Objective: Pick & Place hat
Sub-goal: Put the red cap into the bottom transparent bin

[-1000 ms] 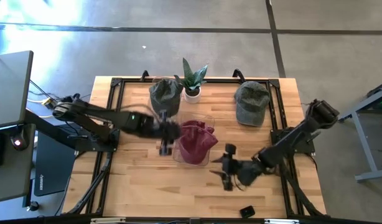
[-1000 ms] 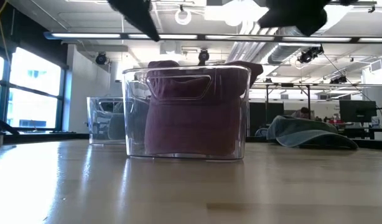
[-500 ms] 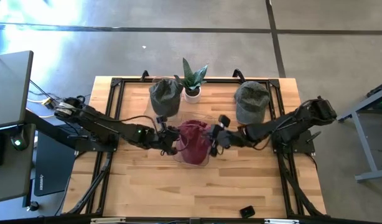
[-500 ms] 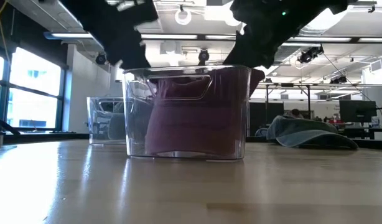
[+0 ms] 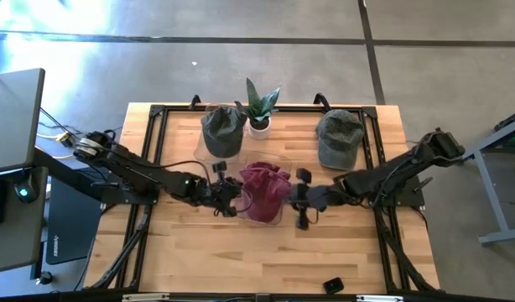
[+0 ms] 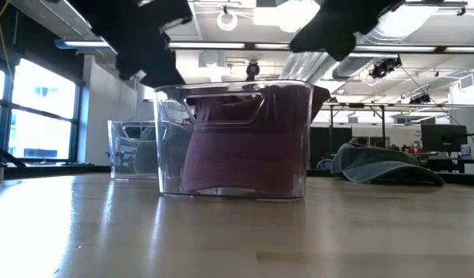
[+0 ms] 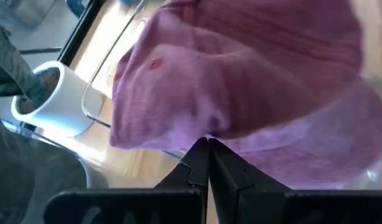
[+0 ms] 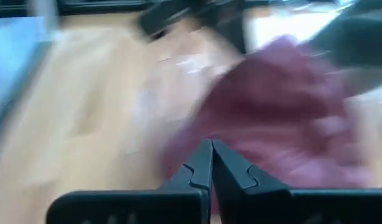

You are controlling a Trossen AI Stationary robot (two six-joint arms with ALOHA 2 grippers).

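Flanking the clear bin [image 5: 259,200] near the middle of the surface [image 5: 182,243], both grippers hover higher than its rim. On its left side the left gripper [image 5: 226,195] hovers just beside the bin wall; in its wrist view the two dark fingers meet tip to tip, jaws closed on nothing, with the maroon hat [image 7: 241,87] filling the space just ahead. That maroon hat [image 5: 263,191] lies bunched inside the bin, its crown pressed against the transparent walls and a fold poking above the rim in the low view. It looks like soft washed cotton, light and floppy, so it should crumple instead of resisting; only the brim would give any stiffness. A pinch on the raised fold or on the brim edge seems the surest hold, since the slick plastic walls leave little room to come in from the side. The bin itself is thin, glossy, rigid plastic with a moulded handle slot, and probably slides easily on the smooth pale wood.

Toward the far edge, a second clear bin holds a grey-green hat [image 5: 223,130], next to a small white pot with a spiky plant [image 5: 259,107].

On the bin's right side the right gripper [image 5: 300,195] hovers close, jaws shut and empty. Another grey-green cap [image 5: 339,138] lies flat near the far right corner, dome up.
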